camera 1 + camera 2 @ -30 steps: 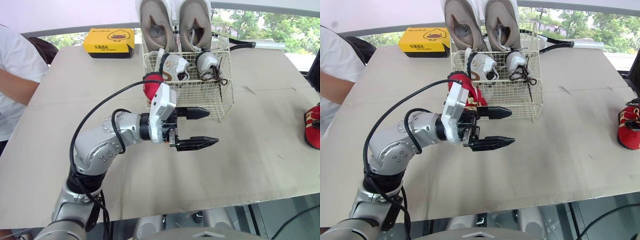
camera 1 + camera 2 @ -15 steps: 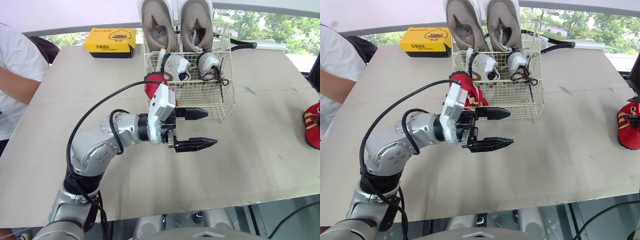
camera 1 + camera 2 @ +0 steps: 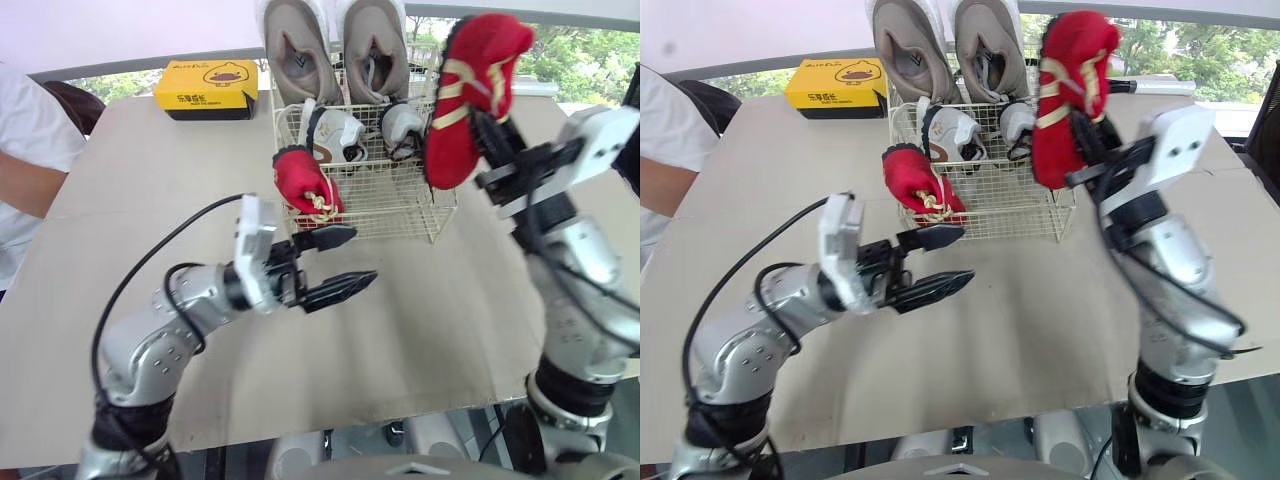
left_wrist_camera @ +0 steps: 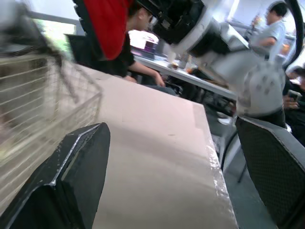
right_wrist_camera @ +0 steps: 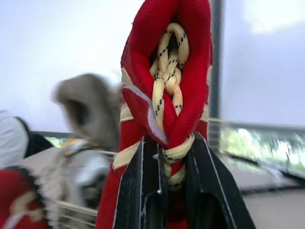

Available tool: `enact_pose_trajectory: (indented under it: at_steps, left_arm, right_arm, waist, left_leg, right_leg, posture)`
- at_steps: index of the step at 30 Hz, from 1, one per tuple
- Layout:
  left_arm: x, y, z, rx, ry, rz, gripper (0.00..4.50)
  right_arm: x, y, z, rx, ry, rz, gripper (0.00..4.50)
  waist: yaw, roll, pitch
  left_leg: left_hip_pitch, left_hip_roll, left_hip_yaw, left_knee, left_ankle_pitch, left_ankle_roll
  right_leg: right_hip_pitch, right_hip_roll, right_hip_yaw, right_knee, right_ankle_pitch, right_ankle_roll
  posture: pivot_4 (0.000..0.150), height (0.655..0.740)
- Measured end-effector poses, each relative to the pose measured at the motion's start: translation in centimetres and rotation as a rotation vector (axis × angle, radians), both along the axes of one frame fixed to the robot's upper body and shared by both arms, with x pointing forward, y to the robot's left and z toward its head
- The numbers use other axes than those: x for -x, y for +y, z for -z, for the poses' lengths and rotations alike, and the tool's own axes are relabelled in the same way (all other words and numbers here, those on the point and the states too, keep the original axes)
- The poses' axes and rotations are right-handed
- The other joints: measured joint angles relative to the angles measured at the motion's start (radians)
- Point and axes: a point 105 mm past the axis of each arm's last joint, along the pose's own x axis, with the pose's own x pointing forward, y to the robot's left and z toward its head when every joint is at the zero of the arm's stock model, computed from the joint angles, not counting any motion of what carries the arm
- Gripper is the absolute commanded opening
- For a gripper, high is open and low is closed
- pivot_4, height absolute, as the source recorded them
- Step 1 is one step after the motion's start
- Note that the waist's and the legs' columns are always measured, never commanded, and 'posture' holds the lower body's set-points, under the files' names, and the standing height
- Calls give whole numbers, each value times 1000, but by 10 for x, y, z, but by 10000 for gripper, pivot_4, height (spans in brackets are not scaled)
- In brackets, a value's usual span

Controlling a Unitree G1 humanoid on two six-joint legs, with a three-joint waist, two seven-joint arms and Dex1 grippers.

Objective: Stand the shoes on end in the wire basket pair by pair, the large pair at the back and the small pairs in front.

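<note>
Left eye view: a red shoe (image 3: 470, 95) with cream laces is gripped between the two black fingers of the right gripper (image 5: 170, 157) and is held in the air, raised above the rim of the wire basket (image 3: 400, 200) at its right side. In the right wrist view the fingers are seen nearly shut on the shoe's middle, the laces running up between them. A second red shoe (image 3: 305, 180) is stood at the basket's front left corner, its top showing above the rim. The large tan pair (image 3: 295, 50) is stood on end at the back of the basket, and a small grey and white pair (image 3: 335, 130) is set just in front of it. The left gripper (image 3: 364, 254) is held over the table (image 3: 420, 300) near the basket's front, its fingers spread apart with nothing between them. A yellow box (image 3: 205, 88) is seen on the table behind and left of the basket, and a person's white sleeve (image 3: 25, 120) at the table's left edge.
</note>
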Motion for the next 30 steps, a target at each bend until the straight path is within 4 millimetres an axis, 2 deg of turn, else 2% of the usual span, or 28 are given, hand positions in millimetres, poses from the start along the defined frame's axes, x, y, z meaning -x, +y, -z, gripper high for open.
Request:
enact_pose_trajectory:
  at_steps: [4,8,13,16,21,22,23,25,26,30]
  left_arm:
    - [2,18,0,29,-9,-60,45000]
    - [1,29,-3,56,-17,-131,45000]
    - [0,31,-10,57,-51,-175,45000]
    - [-1,32,-10,53,-51,-191,45000]
    - [-4,28,-7,36,-45,-216,45000]
    - [-4,25,-6,34,-39,-209,45000]
    - [-4,24,-5,33,-36,-204,45000]
    - [-4,23,-6,28,-41,-197,45000]
    - [-4,23,-6,19,-40,-192,45000]
    - [-3,21,-5,4,-29,-172,45000]
  right_arm:
    - [-8,9,14,-12,-62,49,464]
    - [-24,7,36,28,-109,158,464]
    - [-36,3,63,65,-109,246,464]
    - [-35,6,76,82,-103,239,464]
    - [-31,13,116,31,19,172,464]
    - [-29,13,121,13,35,153,7507]
    - [-27,12,123,-10,41,133,10254]
    - [-22,10,132,-26,74,111,18866]
    - [-19,8,136,-17,84,93,25259]
    - [-10,-1,141,51,115,52,42488]
  waist:
    - [2,-2,-1]
    - [3,-3,-1]
    - [-1,-3,-1]
    - [-4,-3,-2]
    - [-6,-7,-4]
    - [-4,-8,-4]
    - [-4,-9,-5]
    - [-5,-11,-6]
    - [-6,-11,-6]
    - [-6,-11,-6]
  left_leg:
    - [0,-3,2,1,0,0]
    - [1,-3,3,0,0,0]
    - [2,-3,3,-1,0,0]
    - [3,-3,3,-1,0,0]
    - [8,-2,4,-1,0,0]
    - [8,-2,4,-1,0,0]
    - [8,-1,4,-1,0,0]
    - [8,1,4,-2,0,0]
    - [8,1,5,-2,0,0]
    - [9,1,6,-2,0,0]
  right_leg:
    - [0,0,6,-1,0,0]
    - [0,0,7,-1,0,0]
    - [0,1,8,-1,0,-1]
    - [1,1,9,0,0,0]
    - [5,1,10,1,0,0]
    - [5,1,10,1,0,0]
    - [5,1,10,1,0,0]
    - [5,2,10,0,0,-1]
    - [5,2,11,0,0,-1]
    - [5,1,12,1,0,-1]
  posture:
    - [1500,7400]
    - [1500,7400]
    - [1500,7400]
    - [1500,7400]
    - [1500,7400]
    - [1500,7400]
    - [1500,7400]
    - [1500,7400]
    - [1500,7400]
    - [1500,7400]
